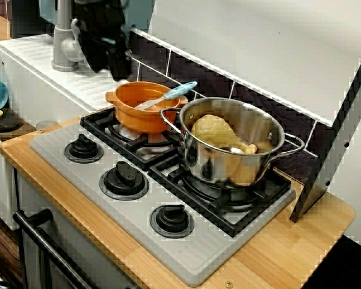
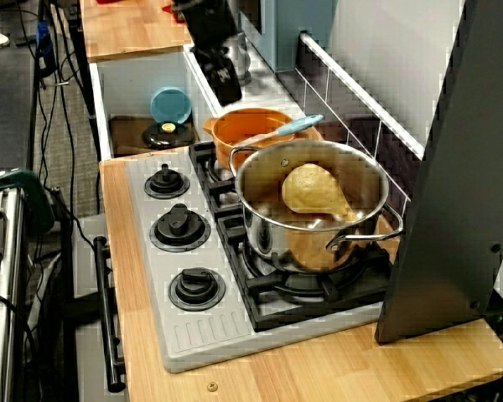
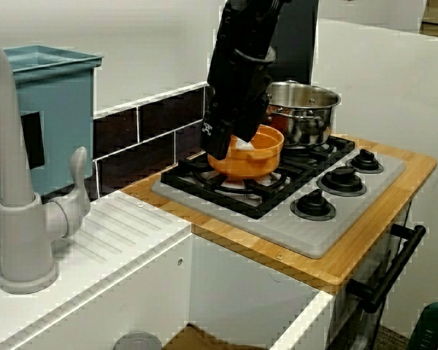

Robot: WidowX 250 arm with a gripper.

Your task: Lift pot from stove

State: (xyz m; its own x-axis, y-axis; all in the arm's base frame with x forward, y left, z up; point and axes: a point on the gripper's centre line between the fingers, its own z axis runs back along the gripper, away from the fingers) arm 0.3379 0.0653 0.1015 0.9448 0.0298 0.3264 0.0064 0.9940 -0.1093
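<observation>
Two pots: orange pot [image 1: 145, 108] (blue-handled utensil [image 1: 168, 95] inside); steel pot [image 1: 231, 141], chicken drumstick [image 1: 219, 133]

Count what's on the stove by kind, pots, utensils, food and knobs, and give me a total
Pots: 2, orange pot and steel pot
Utensils: 1, blue-handled spatula
Food: 1, toy chicken drumstick
Knobs: 3, first at
Total: 7

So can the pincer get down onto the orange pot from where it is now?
Probably yes. The pincer hangs just behind the orange pot, whose near rim is bare; only the blue-handled spoon inside and the steel pot alongside crowd it.
</observation>
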